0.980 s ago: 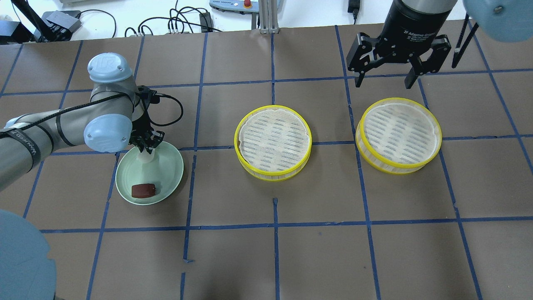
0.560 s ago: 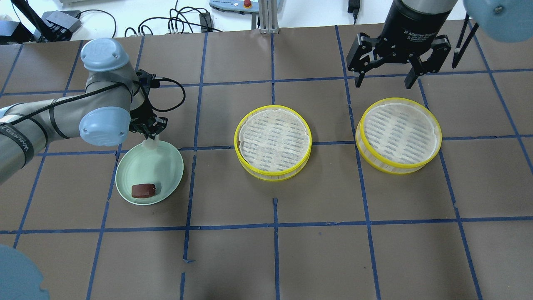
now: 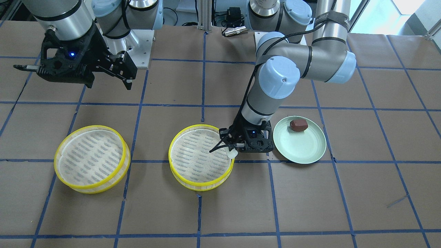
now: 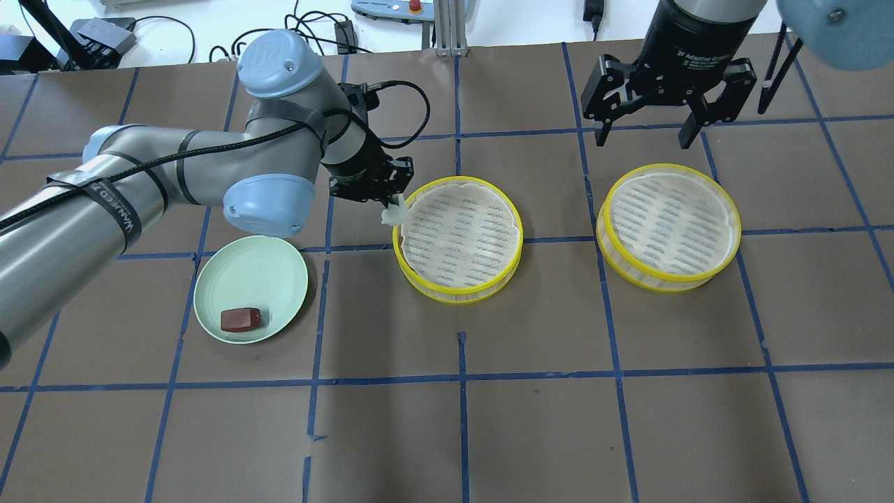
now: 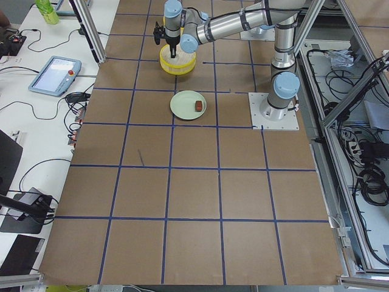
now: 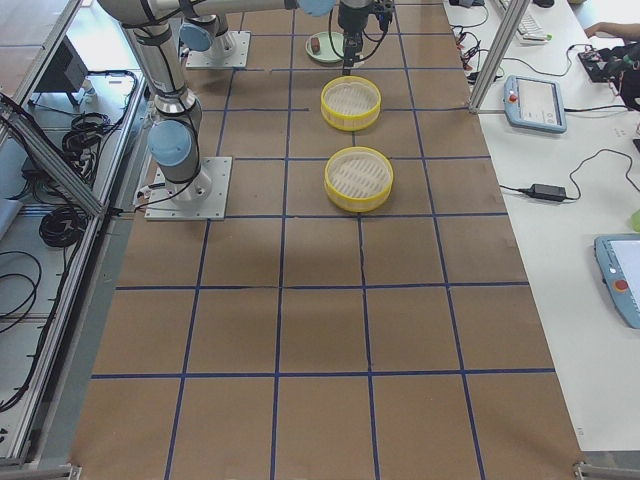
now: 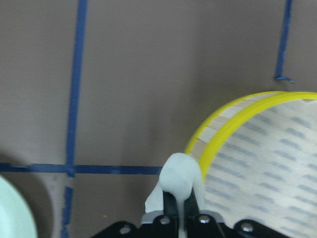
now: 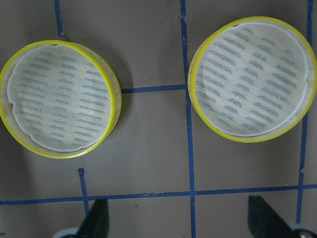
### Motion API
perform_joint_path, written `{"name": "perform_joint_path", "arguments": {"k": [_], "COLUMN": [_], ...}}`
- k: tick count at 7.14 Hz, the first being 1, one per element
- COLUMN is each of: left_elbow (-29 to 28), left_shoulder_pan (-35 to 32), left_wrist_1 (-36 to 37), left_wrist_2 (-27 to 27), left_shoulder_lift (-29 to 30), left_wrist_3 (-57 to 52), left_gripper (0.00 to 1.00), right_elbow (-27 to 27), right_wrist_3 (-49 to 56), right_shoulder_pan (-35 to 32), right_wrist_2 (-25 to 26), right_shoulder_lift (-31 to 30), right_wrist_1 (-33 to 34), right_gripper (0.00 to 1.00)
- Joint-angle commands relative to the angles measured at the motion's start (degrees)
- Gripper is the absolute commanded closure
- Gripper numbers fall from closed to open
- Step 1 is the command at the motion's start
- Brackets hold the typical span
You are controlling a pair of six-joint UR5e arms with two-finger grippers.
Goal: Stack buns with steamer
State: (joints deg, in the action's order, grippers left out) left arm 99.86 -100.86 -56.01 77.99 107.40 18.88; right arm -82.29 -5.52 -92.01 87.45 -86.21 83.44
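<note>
My left gripper [image 4: 390,204] is shut on the smooth white bun [image 4: 393,214] and holds it just over the near-left rim of the middle yellow steamer [image 4: 457,237]. The bun also shows in the left wrist view [image 7: 181,173] and in the front view [image 3: 233,153]. The reddish-brown bun [image 4: 241,319] lies on the pale green plate [image 4: 258,279]. A second yellow steamer [image 4: 668,225] stands to the right. My right gripper [image 4: 645,138] is open and empty, raised behind that steamer. Both steamers hold only a white liner.
The table is brown paper with a blue tape grid. Cables and boxes lie beyond the far edge [image 4: 293,35]. The left arm's elbow [image 4: 269,202] hangs above the table out to the left of the plate.
My left gripper lifted the white bun off the green plate and carried it right, to the middle steamer's rim. The right arm has not moved.
</note>
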Motion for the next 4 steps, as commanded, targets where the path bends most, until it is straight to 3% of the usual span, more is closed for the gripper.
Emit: {"name": "perform_joint_path", "arguments": {"k": [1,2,3,4], "left_elbow": [-0.99,-0.99,-0.9,-0.9], "left_shoulder_pan": [-3.98,-4.08,-4.08,-4.08], "left_wrist_1": [2.81,5.79,8.26,8.37], "left_wrist_2": [-1.53,-1.18,-1.35,-1.35], "left_shoulder_lift": [1.23,2.72,3.34,3.61], "left_wrist_3": [6.06,5.9,6.16,6.08], "left_gripper": [0.85,0.13,0.0,0.0], "right_elbow": [-0.07,-0.5,-4.51,-9.86], "right_wrist_3": [1.73,3.74,5.07,8.82], "right_shoulder_pan": [1.12,2.69,5.06,8.56], "right_wrist_2": [-0.09,0.26,3.05,4.03], "right_shoulder_lift": [0.25,0.95,1.21,2.09], "right_wrist_1": [0.41,0.15,2.15,8.17], "right_gripper": [0.0,0.0,0.0,0.0]}}
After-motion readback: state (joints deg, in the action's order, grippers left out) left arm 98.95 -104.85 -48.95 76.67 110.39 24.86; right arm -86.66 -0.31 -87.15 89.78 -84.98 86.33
